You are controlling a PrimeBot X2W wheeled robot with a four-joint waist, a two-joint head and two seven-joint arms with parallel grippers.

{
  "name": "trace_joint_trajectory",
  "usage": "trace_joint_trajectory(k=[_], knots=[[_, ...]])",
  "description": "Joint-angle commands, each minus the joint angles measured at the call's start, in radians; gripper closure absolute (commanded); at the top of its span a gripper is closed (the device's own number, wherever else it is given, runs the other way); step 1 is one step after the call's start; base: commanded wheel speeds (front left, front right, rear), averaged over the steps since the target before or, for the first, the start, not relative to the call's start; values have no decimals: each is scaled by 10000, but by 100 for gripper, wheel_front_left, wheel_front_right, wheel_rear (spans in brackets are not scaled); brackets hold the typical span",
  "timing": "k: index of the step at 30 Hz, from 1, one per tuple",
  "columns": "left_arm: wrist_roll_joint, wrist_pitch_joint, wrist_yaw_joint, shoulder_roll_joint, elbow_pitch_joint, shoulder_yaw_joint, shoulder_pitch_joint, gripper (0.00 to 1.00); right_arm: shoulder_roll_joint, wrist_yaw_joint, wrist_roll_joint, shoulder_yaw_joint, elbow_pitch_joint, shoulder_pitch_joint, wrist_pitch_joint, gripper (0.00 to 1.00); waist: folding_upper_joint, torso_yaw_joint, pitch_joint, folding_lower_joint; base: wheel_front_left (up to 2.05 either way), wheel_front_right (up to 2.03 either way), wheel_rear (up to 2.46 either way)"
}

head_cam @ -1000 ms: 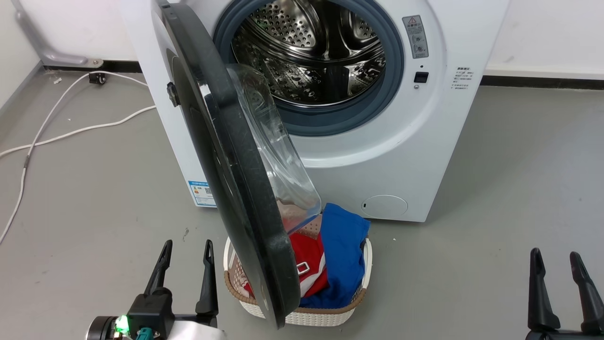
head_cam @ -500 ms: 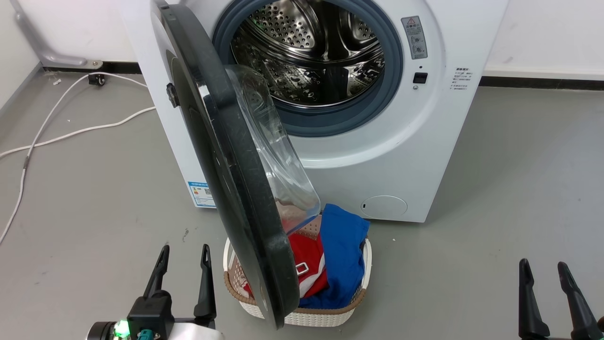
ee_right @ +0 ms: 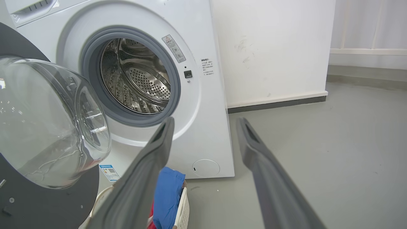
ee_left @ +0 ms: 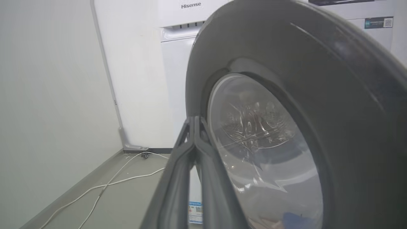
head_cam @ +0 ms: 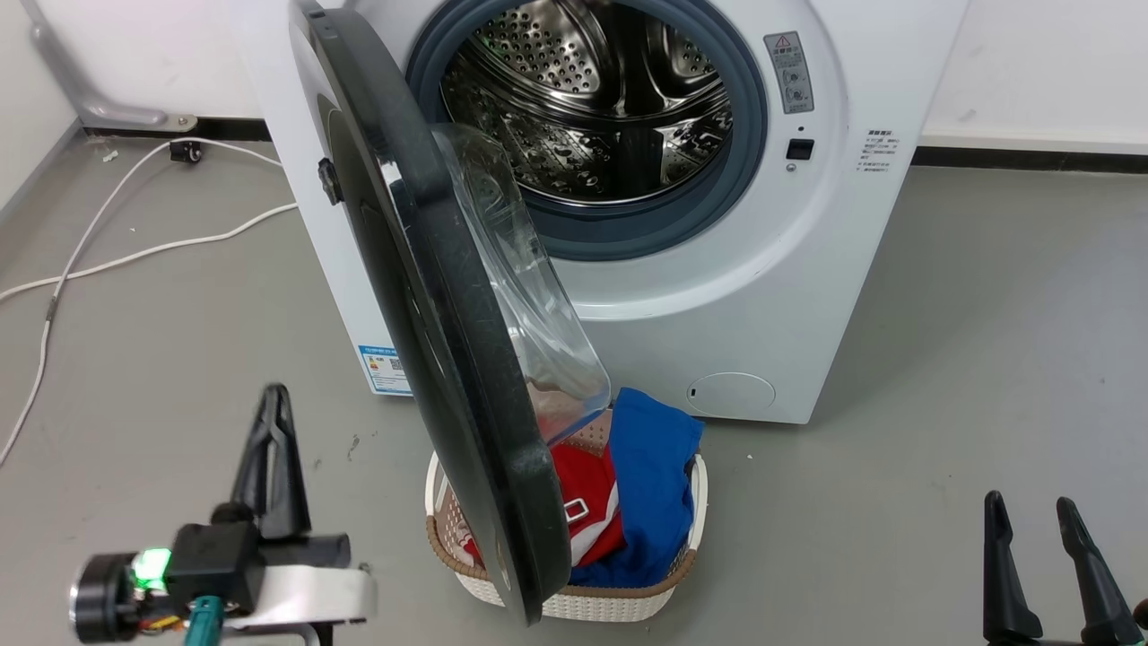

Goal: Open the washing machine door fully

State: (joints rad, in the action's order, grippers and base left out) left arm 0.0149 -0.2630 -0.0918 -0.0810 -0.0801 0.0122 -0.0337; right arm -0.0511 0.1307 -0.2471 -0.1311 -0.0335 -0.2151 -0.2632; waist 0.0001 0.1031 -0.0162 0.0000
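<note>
The white washing machine stands with its steel drum exposed. The washing machine door, black with a bulging clear glass bowl, hangs from its hinge on the left and swings out about half open over the basket. My left gripper is shut on nothing, low at the left and apart from the door's outer face. In the left wrist view its joined fingers point past the left rim of the door. My right gripper is open at the lower right, far from the door; its wrist view shows the machine mostly to the left of its spread fingertips.
A white woven-look basket with red and blue clothes sits on the floor under the door's lower edge. White cables trail over the grey floor at the left. A wall runs behind the machine. Open floor lies to the right.
My left gripper has shifted left and up, turned on its wrist, and its fingers have come together. The right gripper and the door stay where they were.
</note>
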Motion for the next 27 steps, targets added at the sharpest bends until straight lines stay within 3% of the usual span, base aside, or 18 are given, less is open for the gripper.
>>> trace_joint_trajectory(k=[1, 15, 27], knots=[[-133, -27, -40, -121, -391, -45, 192, 100, 17, 2, 132, 25, -30, 32, -21, 0, -1, -5, 3, 0, 0, 0, 0], [-692, -27, 60, -505, -2943, 821, 957, 100, 17, 2, 356, 127, -120, 1, -21, 0, -1, -94, -13, 0, 0, 0, 0], [-1189, -26, 831, -506, -3851, 2917, 1730, 100, 17, 2, 573, 202, -153, 23, -21, 0, -1, -182, 22, 0, 0, 0, 0]])
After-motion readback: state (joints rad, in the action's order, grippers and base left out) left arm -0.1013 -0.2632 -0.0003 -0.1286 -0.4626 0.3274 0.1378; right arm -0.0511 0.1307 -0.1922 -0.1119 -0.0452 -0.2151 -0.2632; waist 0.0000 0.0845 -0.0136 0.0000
